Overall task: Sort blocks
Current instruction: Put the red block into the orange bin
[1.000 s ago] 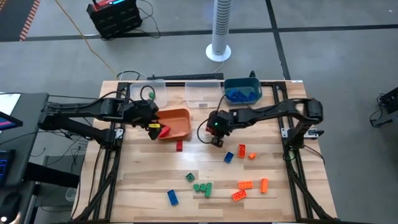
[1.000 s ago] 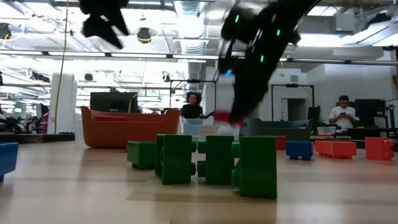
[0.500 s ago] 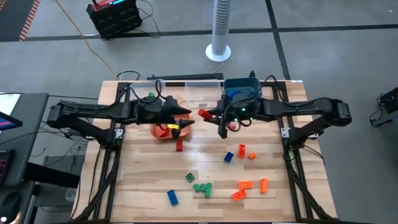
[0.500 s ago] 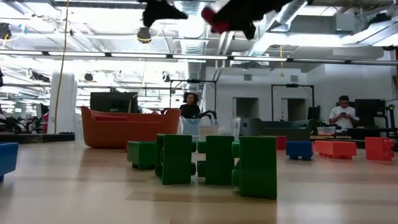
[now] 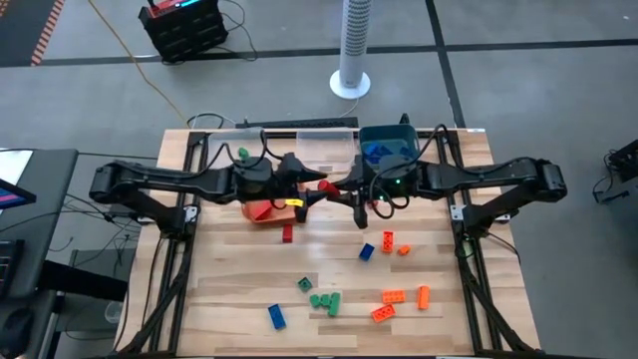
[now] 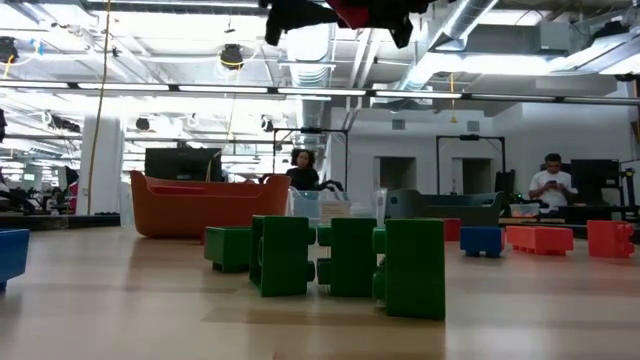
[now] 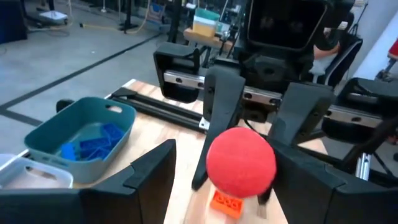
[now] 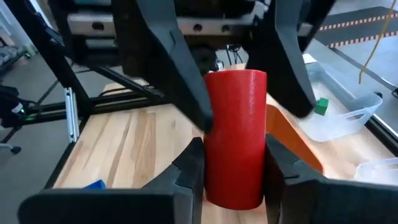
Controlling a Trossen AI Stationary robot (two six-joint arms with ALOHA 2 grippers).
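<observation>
Now we see the right end effector (image 5: 334,186) raised over the middle of the surface (image 5: 239,299), clamped on a red cylinder block (image 8: 235,144). Facing it, the left end effector (image 5: 311,187) stands with fingers spread on either side of that block, touching nothing we can make out. Below them sits the orange bin (image 5: 261,210); the teal bin (image 5: 387,134) holds blue blocks (image 7: 93,143). Green blocks (image 6: 345,260), orange blocks (image 5: 394,296) and others lie scattered nearer the front edge.
</observation>
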